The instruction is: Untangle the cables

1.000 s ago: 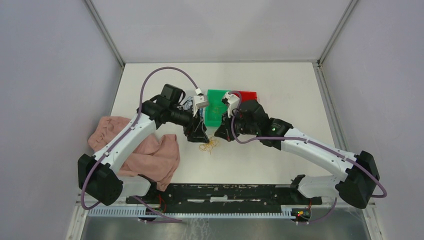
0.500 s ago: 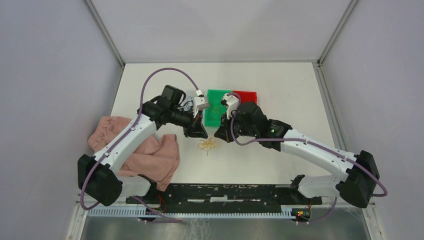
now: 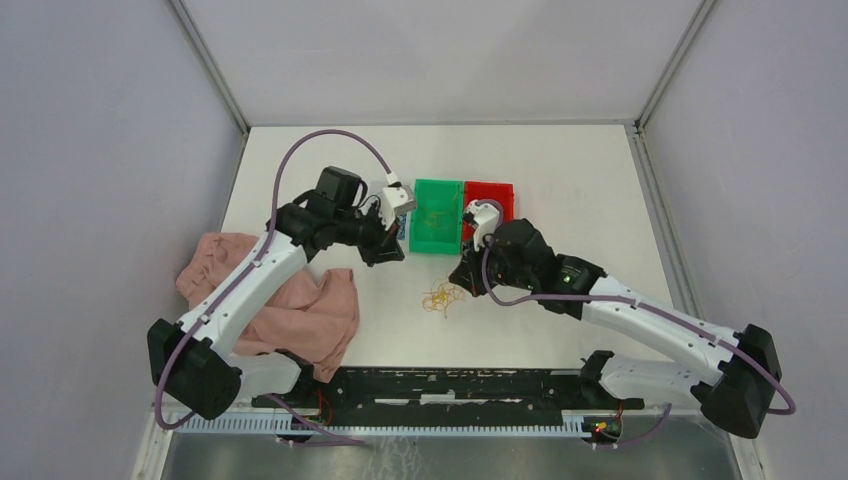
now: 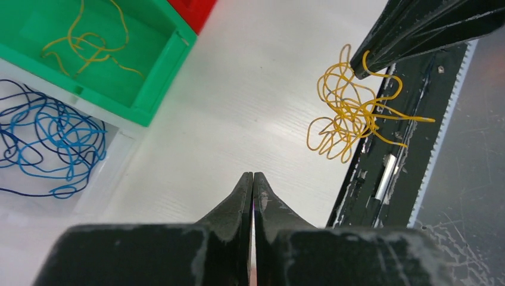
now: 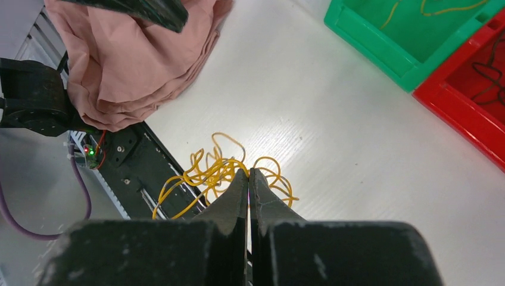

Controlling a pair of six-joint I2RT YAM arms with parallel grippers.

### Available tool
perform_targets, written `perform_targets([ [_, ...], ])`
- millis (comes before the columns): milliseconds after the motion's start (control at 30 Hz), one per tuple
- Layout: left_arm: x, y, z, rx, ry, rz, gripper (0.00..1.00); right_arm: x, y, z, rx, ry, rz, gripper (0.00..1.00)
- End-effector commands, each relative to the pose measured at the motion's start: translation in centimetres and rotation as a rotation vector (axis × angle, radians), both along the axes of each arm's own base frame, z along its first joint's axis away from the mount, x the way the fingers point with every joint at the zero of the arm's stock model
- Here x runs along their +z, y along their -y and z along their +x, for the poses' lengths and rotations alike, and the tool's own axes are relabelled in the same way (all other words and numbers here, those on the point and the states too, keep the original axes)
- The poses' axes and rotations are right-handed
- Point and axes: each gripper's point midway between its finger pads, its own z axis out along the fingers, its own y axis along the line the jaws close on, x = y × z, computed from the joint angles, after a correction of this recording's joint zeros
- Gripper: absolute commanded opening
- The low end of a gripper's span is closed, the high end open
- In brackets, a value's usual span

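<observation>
1. the white table [image 3: 560,180] carried everything; a black rail [image 3: 450,385] ran along its near edge, between the two arm bases.
2. a crumpled pink cloth [image 3: 310,315] lay on the near left part of the table, partly under the left arm.
3. three small bins stood side by side at mid-table: a clear bin [image 4: 116,161] on the left, a green bin [image 3: 425,215] in the middle and a red bin [image 3: 497,190] on the right, the green and red ones touching.
4. the left gripper [image 4: 253,182] hung above bare table just in front of the clear and green bins. its fingers were pressed together with no wire visible between them.
5. the right gripper [image 5: 248,176] reached in front of the red bin, its tip at the tangle. its fingers were closed tight on a strand of the yellow cables [image 4: 348,113], and loops spread out on both sides of the tip.
6. the yellow cables formed one loose knot over the white table, between the bins and the black rail and well apart from the pink cloth. whether the knot rested on the surface or hung a little off it could not be told.
7. the blue cables [image 4: 53,143] lay looped in the clear bin.
8. a few loose yellow wires [image 4: 89,44] lay in the green bin.
9. some dark wires [image 5: 491,71] lay in the red bin.
</observation>
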Motion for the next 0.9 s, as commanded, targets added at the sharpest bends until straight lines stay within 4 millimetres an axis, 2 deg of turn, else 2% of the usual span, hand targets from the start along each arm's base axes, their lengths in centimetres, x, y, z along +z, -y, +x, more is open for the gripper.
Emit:
perform_targets([
  [0,3.2,-0.1,1.9,0.033,0.150,-0.018,0.08,1.7,0.5,0.2,-0.030,0.047,0.039,0.00],
  [33,3.3,0.1,1.8,0.030,0.140,-0.028,0.12,1.9,0.4,0.1,-0.025,0.046,0.046,0.00],
  [133,3.3,1.3,-0.1,-0.029,0.048,-0.103,0.41,2.8,-0.6,-0.1,0.008,0.034,0.072,0.00],
  [333,4.2,3.5,-2.0,-0.064,-0.135,-0.251,0.65,3.4,-2.7,0.5,0.035,0.020,0.087,0.00],
  [467,4.6,4.1,-2.8,-0.083,-0.207,-0.295,0.73,3.6,-4.0,0.6,0.056,0.023,0.087,0.00],
  [667,2.9,4.0,-3.5,-0.079,-0.255,-0.289,0.75,4.3,-5.5,0.5,0.078,0.031,0.101,0.00],
  [767,2.2,3.8,-3.4,-0.071,-0.256,-0.279,0.73,5.1,-6.1,0.4,0.087,0.034,0.128,0.00],
  [867,1.9,3.7,-3.2,-0.061,-0.238,-0.265,0.65,5.5,-6.5,0.4,0.095,0.033,0.140,0.00],
])
